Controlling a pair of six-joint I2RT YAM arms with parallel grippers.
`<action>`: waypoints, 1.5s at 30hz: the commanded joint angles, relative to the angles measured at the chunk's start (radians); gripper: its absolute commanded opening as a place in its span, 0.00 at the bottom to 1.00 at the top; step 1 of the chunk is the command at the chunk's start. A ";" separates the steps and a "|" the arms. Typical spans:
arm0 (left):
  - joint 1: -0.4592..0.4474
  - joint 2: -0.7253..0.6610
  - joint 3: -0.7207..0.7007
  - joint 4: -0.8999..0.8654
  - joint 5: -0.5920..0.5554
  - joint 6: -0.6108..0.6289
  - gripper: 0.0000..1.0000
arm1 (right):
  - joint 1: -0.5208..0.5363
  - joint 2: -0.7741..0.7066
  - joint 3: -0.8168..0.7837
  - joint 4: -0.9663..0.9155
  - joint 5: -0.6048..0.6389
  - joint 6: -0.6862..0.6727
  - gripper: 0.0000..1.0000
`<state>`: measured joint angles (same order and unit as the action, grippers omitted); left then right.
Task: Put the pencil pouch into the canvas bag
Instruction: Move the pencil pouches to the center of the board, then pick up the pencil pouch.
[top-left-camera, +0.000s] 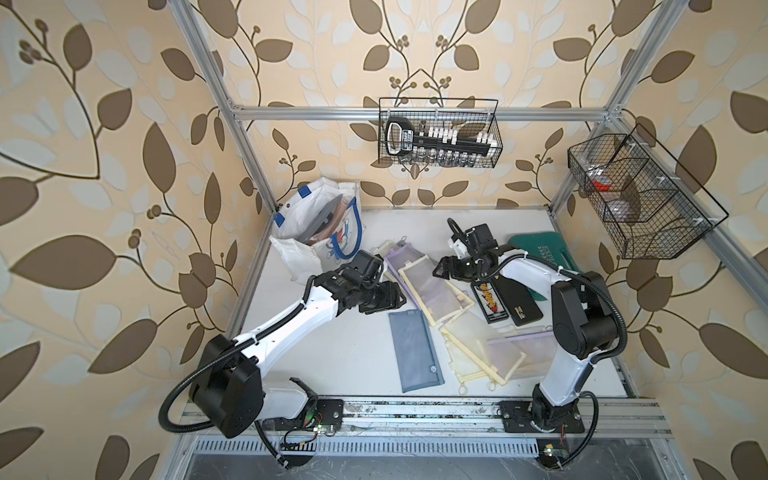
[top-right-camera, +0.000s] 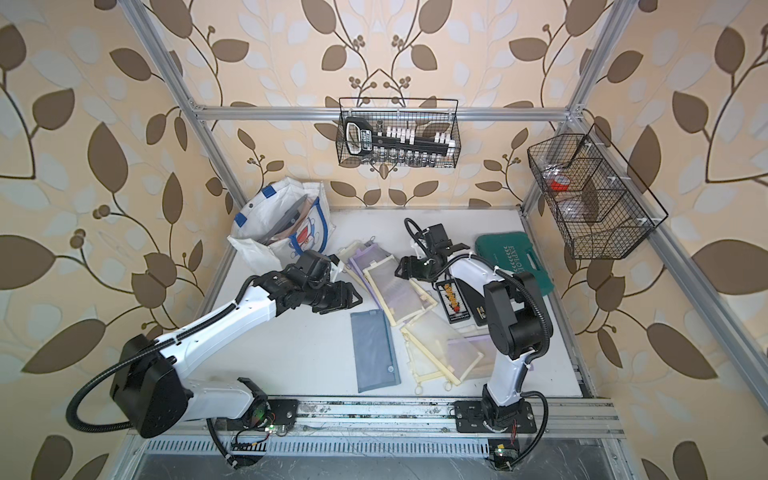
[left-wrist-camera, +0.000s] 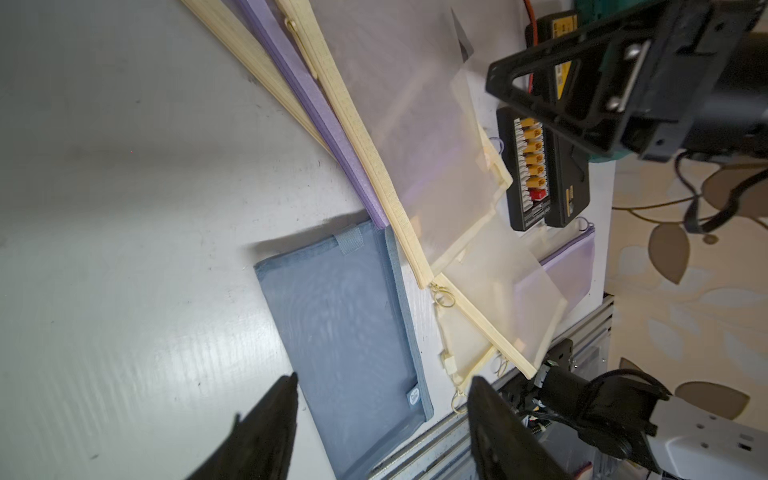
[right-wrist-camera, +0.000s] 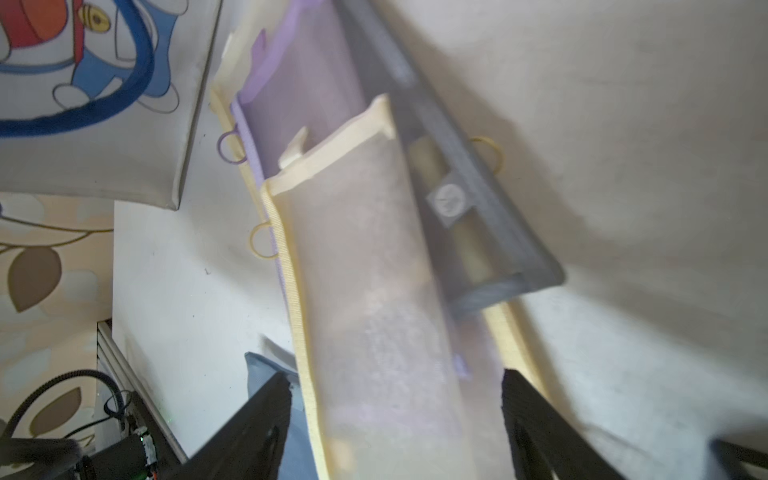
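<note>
The canvas bag (top-left-camera: 291, 232) (top-right-camera: 253, 228) stands open at the back left, white with blue rope handles and a cartoon print (right-wrist-camera: 87, 50). Several flat mesh pencil pouches lie across the middle of the table. A blue-grey pouch (top-left-camera: 415, 349) (left-wrist-camera: 345, 316) lies alone near the front. My left gripper (top-left-camera: 397, 297) (left-wrist-camera: 382, 399) hangs open above its far end with nothing between the fingers. My right gripper (top-left-camera: 440, 270) (right-wrist-camera: 395, 395) is open over a yellow-edged pouch (top-left-camera: 432, 286) (right-wrist-camera: 374, 311) that overlaps a purple pouch (right-wrist-camera: 316, 95). A grey pouch (right-wrist-camera: 478, 216) lies beside them.
A teal tool case (top-left-camera: 540, 257), a black connector board (top-left-camera: 490, 299) and a black box (top-left-camera: 521, 301) lie under my right arm. Wire baskets hang on the back wall (top-left-camera: 440, 133) and the right wall (top-left-camera: 640, 195). More yellow and purple pouches (top-left-camera: 490, 353) lie front right.
</note>
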<state>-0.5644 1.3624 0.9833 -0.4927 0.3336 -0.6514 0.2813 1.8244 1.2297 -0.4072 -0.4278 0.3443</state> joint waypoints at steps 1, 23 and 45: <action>-0.011 0.061 0.006 0.170 0.008 -0.100 0.61 | 0.001 0.002 -0.034 -0.048 -0.073 -0.041 0.78; -0.011 0.428 0.089 0.443 0.057 -0.162 0.46 | 0.029 -0.026 -0.132 0.022 -0.190 -0.049 0.09; -0.013 0.304 0.035 0.486 0.140 -0.168 0.46 | 0.077 -0.162 -0.129 0.004 -0.229 -0.022 0.00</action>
<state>-0.5709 1.7725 1.0222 0.0128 0.4412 -0.8368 0.3580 1.7191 1.0863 -0.3782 -0.6537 0.3355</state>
